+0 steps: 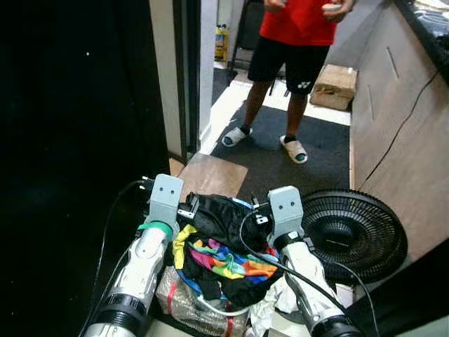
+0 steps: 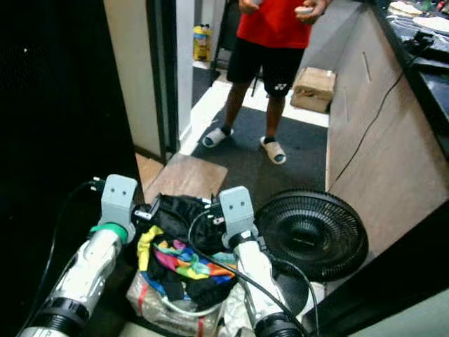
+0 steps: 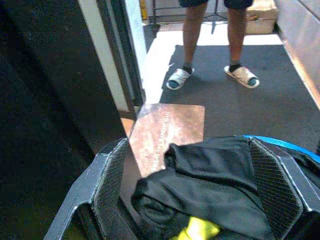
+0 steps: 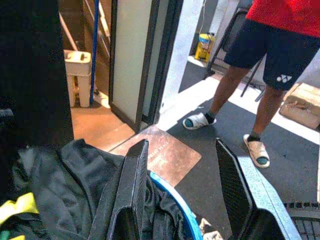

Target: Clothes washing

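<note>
A heap of clothes [image 1: 224, 260], black and rainbow-striped, sits between both arms, its long axis running away from the robot toward a floor mat [image 1: 210, 175]. The left pincer [image 3: 200, 200] spreads wide around black cloth; the right pincer [image 4: 187, 195] is spread beside it. A fan [image 1: 351, 232] lies right; a person [image 1: 291, 42] stands ahead.

The 2 head views look forward and down over both arms at a clothes pile [image 1: 224, 249], a floor fan [image 1: 351, 235] and a standing person [image 1: 295, 42]. Both wrist cameras sit close above the clothes, facing the brown mat [image 3: 167, 132], from the same side.
</note>
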You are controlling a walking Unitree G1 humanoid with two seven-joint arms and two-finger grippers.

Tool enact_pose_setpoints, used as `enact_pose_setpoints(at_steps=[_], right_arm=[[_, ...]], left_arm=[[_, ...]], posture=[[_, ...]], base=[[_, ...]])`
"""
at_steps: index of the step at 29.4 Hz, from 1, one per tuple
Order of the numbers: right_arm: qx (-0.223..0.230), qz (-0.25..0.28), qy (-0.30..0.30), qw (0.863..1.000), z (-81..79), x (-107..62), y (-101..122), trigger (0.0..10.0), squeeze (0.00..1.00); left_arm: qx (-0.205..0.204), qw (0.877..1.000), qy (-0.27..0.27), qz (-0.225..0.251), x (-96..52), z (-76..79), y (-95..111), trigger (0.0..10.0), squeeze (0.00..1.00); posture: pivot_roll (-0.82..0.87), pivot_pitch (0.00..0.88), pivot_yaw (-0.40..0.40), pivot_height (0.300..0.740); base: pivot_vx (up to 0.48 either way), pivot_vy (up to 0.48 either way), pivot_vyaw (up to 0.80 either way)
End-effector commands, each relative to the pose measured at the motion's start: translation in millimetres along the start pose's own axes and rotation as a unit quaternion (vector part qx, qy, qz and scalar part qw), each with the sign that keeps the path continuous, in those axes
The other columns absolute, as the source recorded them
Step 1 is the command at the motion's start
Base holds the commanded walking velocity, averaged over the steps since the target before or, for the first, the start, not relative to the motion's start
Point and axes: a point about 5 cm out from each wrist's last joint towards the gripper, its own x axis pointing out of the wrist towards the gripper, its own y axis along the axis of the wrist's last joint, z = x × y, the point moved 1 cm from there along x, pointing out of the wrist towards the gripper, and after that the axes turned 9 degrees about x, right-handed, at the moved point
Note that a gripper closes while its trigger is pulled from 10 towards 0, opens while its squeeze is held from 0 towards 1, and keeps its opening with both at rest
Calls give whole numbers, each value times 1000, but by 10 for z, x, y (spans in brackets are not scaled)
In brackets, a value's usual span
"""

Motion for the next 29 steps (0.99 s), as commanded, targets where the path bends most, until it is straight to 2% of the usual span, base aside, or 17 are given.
enact_pose_setpoints(at_steps=[1, 9, 14, 16, 20, 21, 23, 29], right_arm=[[1, -17, -5, 1000, 10, -50, -87, 10000, 0], [-2, -26, -16, 1000, 55, -94, -140, 10000, 0], [-2, -28, -22, 999, 75, -92, -151, 10000, 0], [14, -26, -28, 999, 63, -66, -140, 10000, 0], [29, -29, -23, 999, 33, -53, -140, 10000, 0], [38, -42, -7, 998, -19, -74, -193, 10000, 0], [41, -60, 7, 997, -60, -112, -265, 10000, 0], [24, -99, 27, 994, -104, -229, -449, 10000, 0]], left_arm=[[8, 999, -29, -33, -60, 127, -183, 10000, 0], [20, 998, -44, -49, -88, 274, -304, 10000, 0], [37, 997, -54, -46, -95, 329, -313, 10000, 0], [59, 995, -65, -50, -106, 373, -349, 10000, 0], [68, 994, -70, -56, -113, 377, -381, 10000, 0], [75, 993, -71, -60, -110, 354, -399, 10000, 0], [78, 993, -68, -62, -97, 305, -399, 10000, 0], [73, 994, -55, -64, -68, 186, -378, 10000, 0]], posture=[[30, 0, 21, 740], [18, 0, 27, 740], [13, 0, 32, 740], [7, 31, 45, 740], [6, 45, 46, 740], [14, 79, 55, 740], [19, 95, 62, 740], [32, 115, 71, 740]], base=[[0, 0, 0], [0, 0, 0], [0, 0, 0], [0, 0, 0], [0, 0, 0], [0, 0, 0], [0, 0, 0], [0, 0, 0]])
